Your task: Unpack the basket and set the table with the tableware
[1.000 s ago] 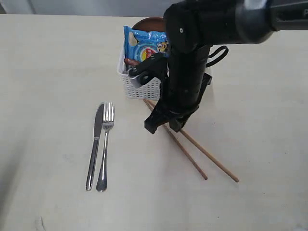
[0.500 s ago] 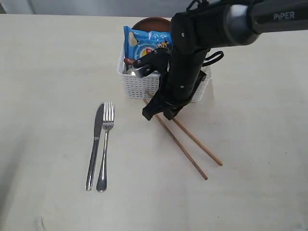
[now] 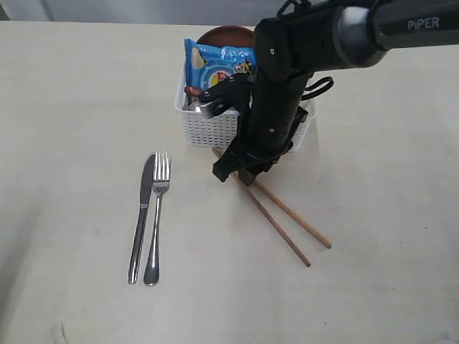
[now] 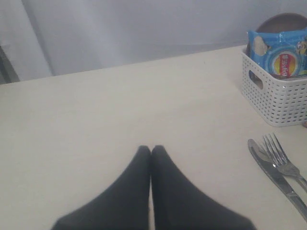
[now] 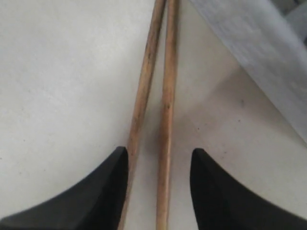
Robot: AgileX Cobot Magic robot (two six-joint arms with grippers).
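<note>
Two brown wooden chopsticks (image 3: 276, 215) lie on the cream table (image 3: 72, 107), running from the white lattice basket (image 3: 211, 129) toward the front right. My right gripper (image 3: 237, 172) stands low over their ends by the basket. In the right wrist view this gripper (image 5: 159, 153) is open, with both chopsticks (image 5: 167, 96) between its fingertips and one stick against a finger. The steel knife (image 3: 140, 215) and fork (image 3: 155, 215) lie side by side to the left. My left gripper (image 4: 151, 148) is shut and empty, over bare table. The bowl and cup are hidden.
A blue snack packet (image 3: 215, 64) stands in the basket with the brown round plate (image 3: 222, 34) behind it. The right arm covers the basket's right half. In the left wrist view the basket (image 4: 273, 96), knife (image 4: 273, 172) and fork (image 4: 283, 160) show.
My right gripper has drawn back along the chopsticks toward the basket. The right-hand chopstick slid back with it, so its far end lies nearer the other's.
</note>
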